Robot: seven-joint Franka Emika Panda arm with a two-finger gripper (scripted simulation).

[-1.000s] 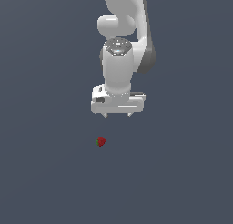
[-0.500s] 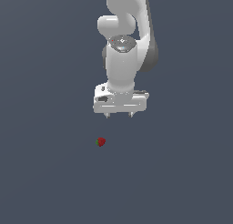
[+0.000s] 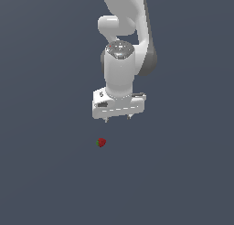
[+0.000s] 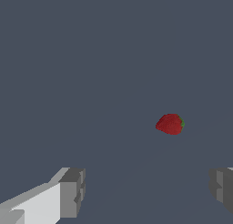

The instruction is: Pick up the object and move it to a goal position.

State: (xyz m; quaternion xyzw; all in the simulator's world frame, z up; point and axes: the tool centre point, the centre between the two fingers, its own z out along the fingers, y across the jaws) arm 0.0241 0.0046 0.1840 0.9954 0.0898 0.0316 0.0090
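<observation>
Plain dark grey tabletop [image 3: 50,183] fills both views. Our claw [image 3: 118,118] hangs spread wide and empty, while the object [image 3: 101,142] lies on the tabletop, near it but apart. We judge nothing done yet: approach, grasp and carry remain. We read no writing anywhere.

White tool [image 3: 118,118] a little further toward the exterior view's left, slightly lower.
</observation>
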